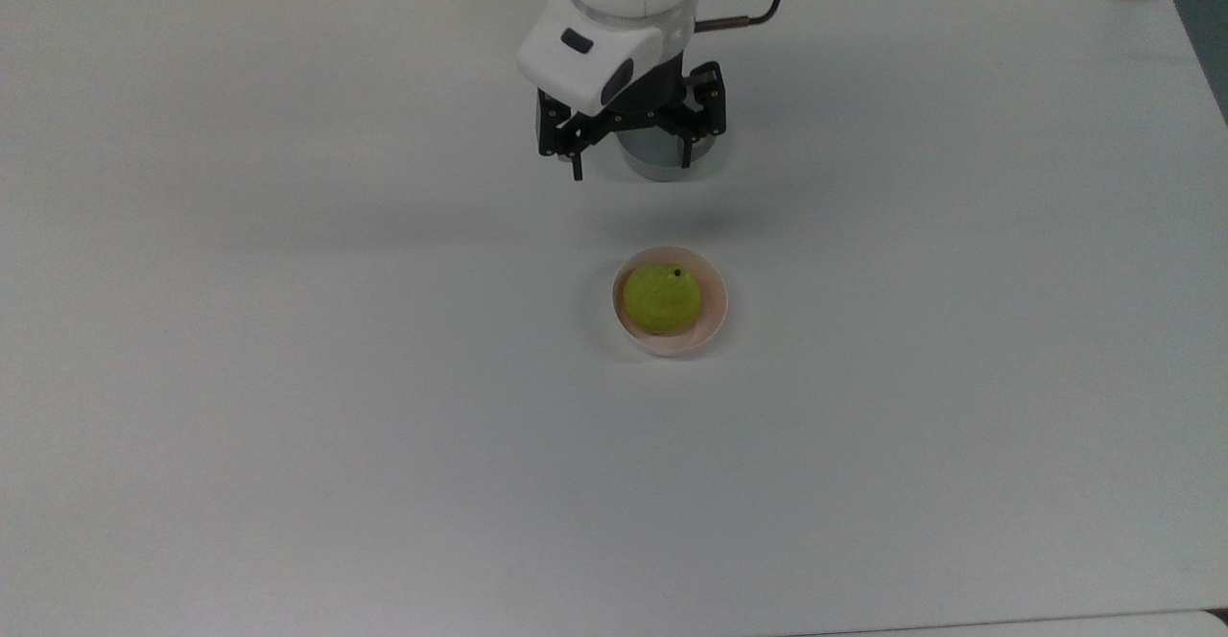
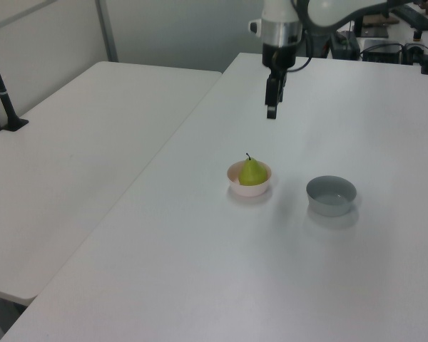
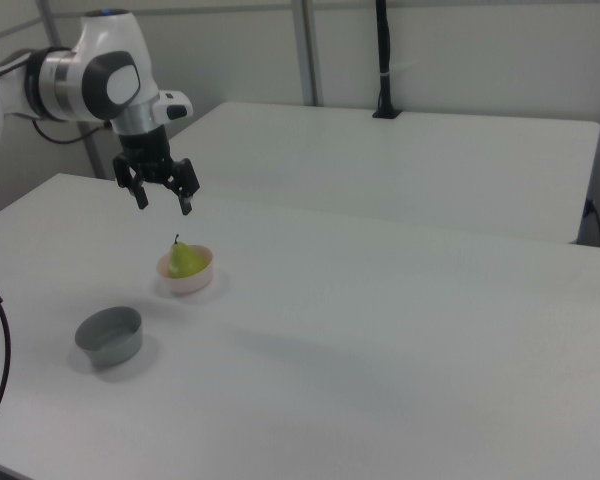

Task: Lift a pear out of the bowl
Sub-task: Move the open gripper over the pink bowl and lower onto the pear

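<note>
- I see my gripper [image 1: 630,165] hanging in the air above the white table [image 1: 288,378], fingers spread wide apart and holding nothing.
- In the top view it overlaps the grey bowl [image 1: 662,165], hiding most of it; in the right view the gripper [image 3: 164,198] is high over the pink bowl, clear of the fruit.
- The pear [image 1: 661,298] sits in the pale pink bowl [image 1: 712,313] near the middle of the table, well away from every edge, stem up in the left view [image 2: 252,172].
- The grey bowl [image 2: 331,195] stands near the pink bowl [image 2: 234,184], apart from it, on the side toward the table's far edge in the top view.
- A second white table [image 2: 71,164] adjoins along the left view's left.
</note>
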Controlling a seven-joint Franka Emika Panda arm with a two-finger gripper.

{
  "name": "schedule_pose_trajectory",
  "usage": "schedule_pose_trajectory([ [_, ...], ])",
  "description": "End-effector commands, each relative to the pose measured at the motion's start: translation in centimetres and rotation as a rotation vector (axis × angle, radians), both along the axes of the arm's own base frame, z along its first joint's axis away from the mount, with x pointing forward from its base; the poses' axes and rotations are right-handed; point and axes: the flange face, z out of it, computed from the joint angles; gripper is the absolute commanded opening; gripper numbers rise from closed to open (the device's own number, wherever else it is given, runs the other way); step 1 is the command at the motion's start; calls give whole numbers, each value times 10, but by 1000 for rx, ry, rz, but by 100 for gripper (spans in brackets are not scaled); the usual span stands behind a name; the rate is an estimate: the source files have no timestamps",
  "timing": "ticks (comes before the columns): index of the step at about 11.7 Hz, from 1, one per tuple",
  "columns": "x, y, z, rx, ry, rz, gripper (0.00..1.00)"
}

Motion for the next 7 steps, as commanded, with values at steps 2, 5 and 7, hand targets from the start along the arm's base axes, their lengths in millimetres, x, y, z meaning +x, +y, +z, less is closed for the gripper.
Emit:
schedule_pose_trajectory([
  [2, 10, 23, -41, -41, 2, -18, 100],
  [5, 20, 34, -75, -47, -4, -56, 100],
  [7, 23, 42, -92, -62, -13, -96, 100],
])
